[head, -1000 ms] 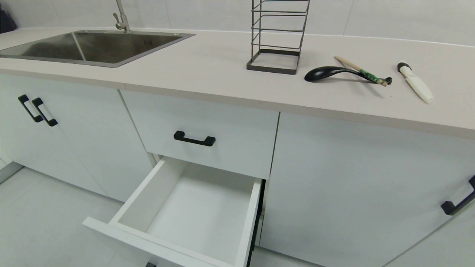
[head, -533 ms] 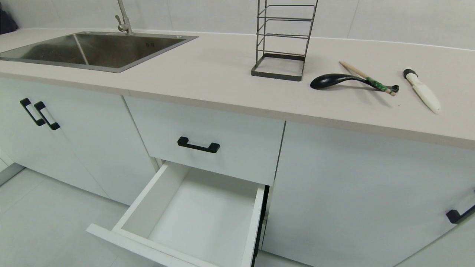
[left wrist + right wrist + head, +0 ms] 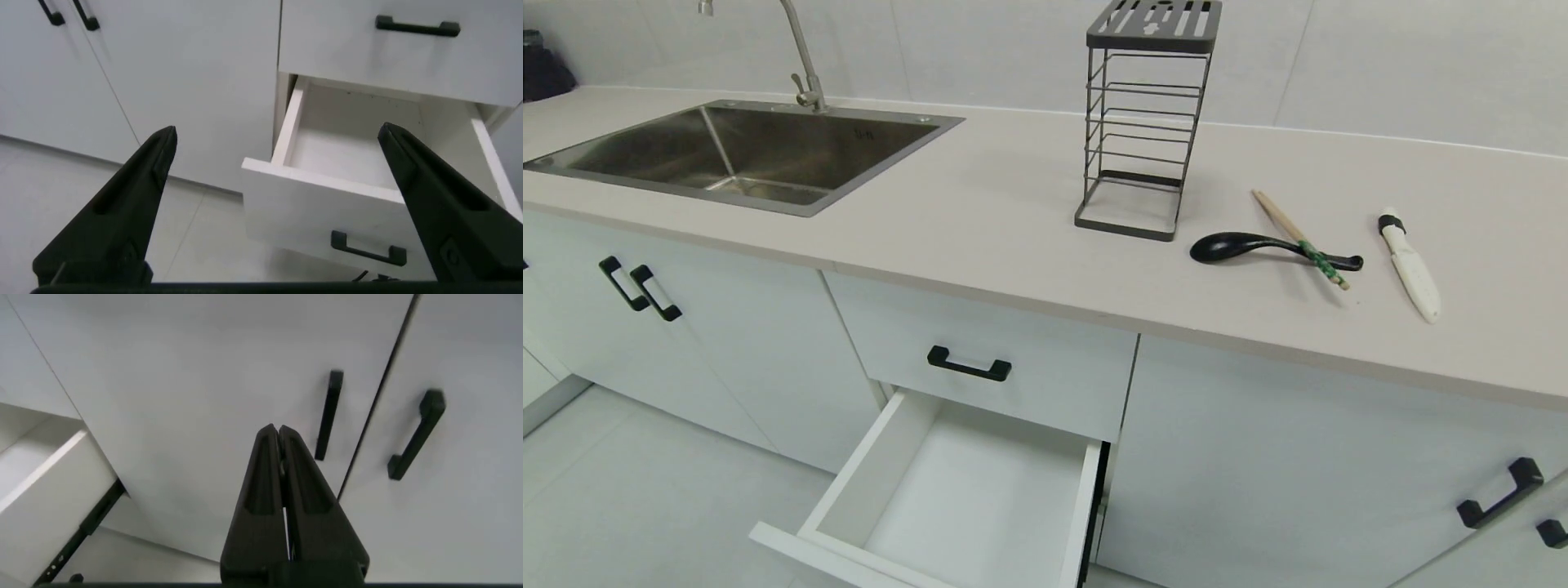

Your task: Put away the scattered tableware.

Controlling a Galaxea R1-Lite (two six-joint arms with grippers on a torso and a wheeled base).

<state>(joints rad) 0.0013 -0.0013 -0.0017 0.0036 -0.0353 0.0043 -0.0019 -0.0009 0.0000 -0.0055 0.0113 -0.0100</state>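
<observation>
1. The tableware sits in the right half of the head view, on the worktop [image 3: 980, 212]. A black spoon [image 3: 1233, 246] lies just right of the wire rack's foot, with its bowl toward the rack and its handle running off to the right.
2. A wooden chopstick [image 3: 1297, 238] with a green band crosses over the spoon's handle near its far end. Honestly can't tell if it's one stick or a pair lying tight together.
3. Further right, apart from those two, is a white utensil [image 3: 1411, 269] with a black band at its upper end. Might be a sheathed knife, can't say for sure.
4. The wire rack [image 3: 1143, 139] stands upright at upper middle. The steel sink [image 3: 727, 155] and its faucet [image 3: 803, 57] are at upper left.
5. At lower middle, the lower drawer [image 3: 964, 506] is pulled out, white inside. The drawer above it is shut and has a black handle [image 3: 969, 364].
6. The left claw [image 3: 278, 135] is spread wide and hangs in front of that pulled-out drawer.
7. The right claw [image 3: 279, 434] is pinched closed, fingers flat against each other, facing white cabinet doors [image 3: 204, 392].
</observation>
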